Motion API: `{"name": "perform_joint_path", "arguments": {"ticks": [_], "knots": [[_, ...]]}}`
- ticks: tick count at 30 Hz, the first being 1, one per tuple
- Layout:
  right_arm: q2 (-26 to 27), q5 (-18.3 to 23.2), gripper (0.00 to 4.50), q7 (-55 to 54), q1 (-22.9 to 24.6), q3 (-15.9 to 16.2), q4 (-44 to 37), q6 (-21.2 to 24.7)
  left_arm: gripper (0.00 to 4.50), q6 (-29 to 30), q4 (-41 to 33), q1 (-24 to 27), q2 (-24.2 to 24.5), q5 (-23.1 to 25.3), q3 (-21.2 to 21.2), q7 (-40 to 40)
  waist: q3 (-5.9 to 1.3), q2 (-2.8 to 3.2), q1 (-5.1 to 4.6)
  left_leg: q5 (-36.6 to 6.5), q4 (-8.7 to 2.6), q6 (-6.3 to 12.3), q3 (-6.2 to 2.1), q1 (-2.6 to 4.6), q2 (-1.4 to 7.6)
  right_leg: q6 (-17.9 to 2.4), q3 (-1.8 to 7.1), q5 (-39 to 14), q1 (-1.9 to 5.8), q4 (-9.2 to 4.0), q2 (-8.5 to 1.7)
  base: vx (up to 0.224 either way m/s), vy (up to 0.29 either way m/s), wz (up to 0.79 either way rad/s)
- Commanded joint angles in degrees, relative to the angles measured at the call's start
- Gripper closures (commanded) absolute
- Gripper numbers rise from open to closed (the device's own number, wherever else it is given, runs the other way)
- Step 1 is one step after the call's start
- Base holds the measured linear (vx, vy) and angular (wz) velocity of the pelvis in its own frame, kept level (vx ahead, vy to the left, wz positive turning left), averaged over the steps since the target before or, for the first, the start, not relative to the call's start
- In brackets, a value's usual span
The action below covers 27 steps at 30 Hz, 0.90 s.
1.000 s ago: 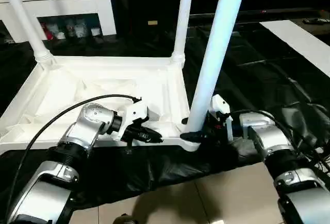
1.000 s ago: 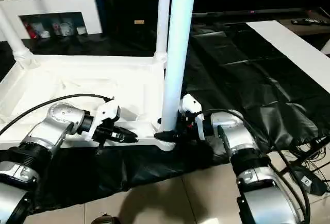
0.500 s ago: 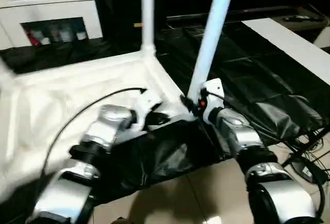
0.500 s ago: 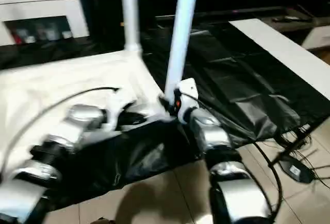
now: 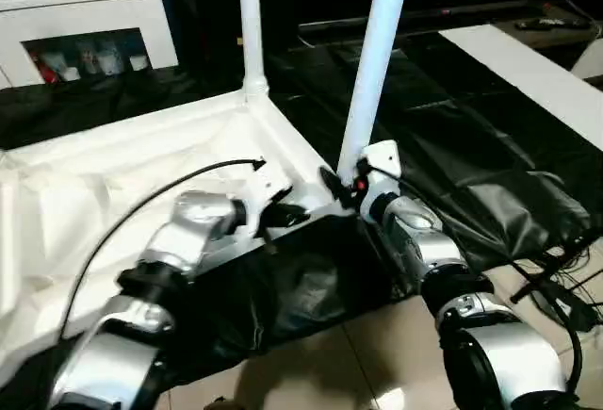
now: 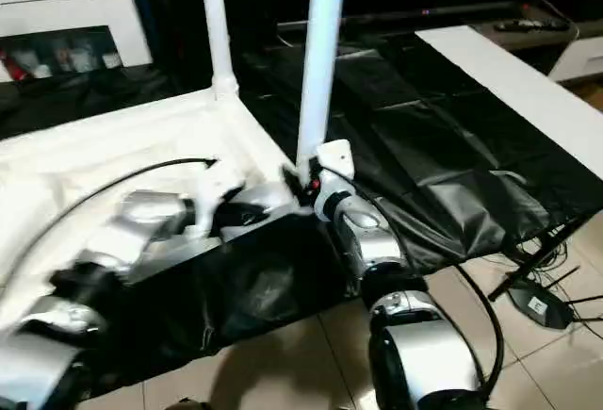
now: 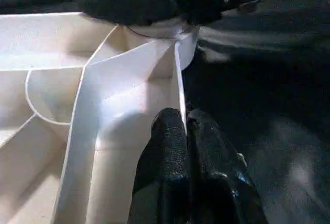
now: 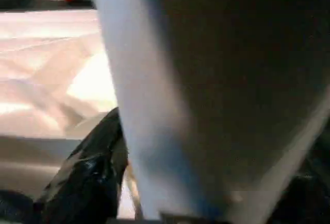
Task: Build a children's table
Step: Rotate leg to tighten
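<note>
Nearest, the two silver forearms reach over a black sheet (image 5: 311, 287) spread on a raised work surface above the tiled floor (image 5: 377, 372). On that sheet lies the children's table (image 5: 141, 193), upside down, ribbed underside up. The left tool (image 7: 184, 131) is pressed shut on the thin upright rim of the table's near edge, one black finger on each side of it, close to the near corner. At that corner a white leg (image 5: 372, 71) stands up from its socket; the right tool (image 5: 339, 187) sits at its foot with a finger (image 8: 98, 162) just beside the tube, but whether it grips the tube I cannot tell. Farther back a second leg (image 5: 250, 24) rises from the next corner. Beyond, a white cabinet (image 5: 85, 14) holds small, blurred items (image 5: 89, 57) in its open lower shelf, and a white panel (image 5: 528, 75) lies on the sheet to the right.

Compared with a second ago, the whole view has swung, so the table now runs slantwise. The left forearm still lies along the near edge with its tool closed on the rim, and the right tool has kept to the foot of the near leg.
</note>
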Motion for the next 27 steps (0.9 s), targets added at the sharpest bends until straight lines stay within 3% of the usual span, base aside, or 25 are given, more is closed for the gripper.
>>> {"name": "perform_joint_path", "arguments": {"ticks": [1, 2, 6, 8, 13, 14, 20, 27], "knots": [[-0.29, -1.25, 1.34, 6.32, 0.98, 2.83, 0.38, 0.48, 4.5, -2.36, -2.59, -0.02, -0.59, -1.66, -3.0, -7.18, -3.72, 0.42, 0.18, -14.96, -3.17, 1.05, 0.66, 0.41, -0.16, -14.26, 1.19, -2.44, 2.84, -3.4, -1.63, 0.0, 0.0, 0.0], [-1.96, -1.3, 1.34, 11.77, 1.92, 4.12, -0.51, 0.47, 4.5, -2.99, -2.2, -0.08, 0.38, -1.82, -2.92, -8.66, -3.8, 0.38, 0.5, -12.93, -2.83, 2.22, 0.88, 0.53, -0.15, -15.31, 1.08, 0.92, 2.99, -3.05, -1.39, 0.0, 0.0, 0.0], [-4.15, -1.05, 1.34, 21.11, 3.6, 6.5, -2.73, 0.51, 4.5, -4.11, -1.45, -0.27, 1.55, -2.02, -3.07, -10.93, -3.94, 0.47, 1.32, -10.66, -2.39, 4.18, 0.94, 0.55, 0.01, -16.36, 0.96, 4.37, 3.08, -2.56, -1.49, 0.0, 0.0, 0.0], [-6.23, -0.43, 1.34, 30.49, 5.04, 8.68, -5.37, 1.9, 4.5, -5.14, -0.85, -0.48, 2.43, -2.3, -3.33, -13.04, -3.76, 0.39, 1.49, -12.14, -2.47, 4.21, 0.96, 0.62, 0.04, -16.44, 0.94, 2.03, 2.99, -2.79, -1.56, 0.0, 0.0, 0.0], [-9.0, 0.12, 1.34, 40.75, 6.16, 11.5, -7.98, 3.63, 4.5, -5.83, -0.67, -0.69, 3.2, -2.93, -3.77, -16.48, -3.4, 0.22, 1.95, -17.0, -2.89, 2.87, 0.97, 0.92, 0.31, -15.61, 1.16, -6.44, 2.6, -3.47, -1.89, 0.0, 0.0, 0.0], [-9.6, -0.03, 1.61, 42.74, 6.37, 12.37, -8.5, 4.1, 4.5, -5.85, -0.55, -0.77, 3.28, -2.94, -3.87, -17.03, -3.4, 0.23, 2.02, -17.72, -2.92, 2.52, 0.97, 1.04, 0.36, -15.46, 1.25, -7.87, 2.52, -3.58, -1.96, 0.0, 0.0, 0.0], [-11.78, -1.17, 2.0, 50.52, 7.24, 15.46, -10.93, 6.49, 4.5, -6.84, 1.02, -1.69, 3.38, -2.69, -4.11, -18.89, -3.42, -0.01, 2.77, -16.63, -2.93, 2.28, 0.89, 0.89, 0.37, -14.71, 1.35, -9.14, 2.49, -3.62, -2.11, 0.0, 0.0, 0.0], [-11.68, -0.72, 2.11, 51.29, 7.75, 15.79, -12.59, 8.05, 4.5, -7.43, 2.06, -2.24, 3.39, -2.31, -3.98, -19.27, -3.63, -0.06, 2.94, -14.45, -2.76, 2.46, 0.86, 0.75, 0.26, -14.91, 1.25, -6.6, 2.62, -3.3, -2.07, 0.0, 0.0, 0.0]]}}
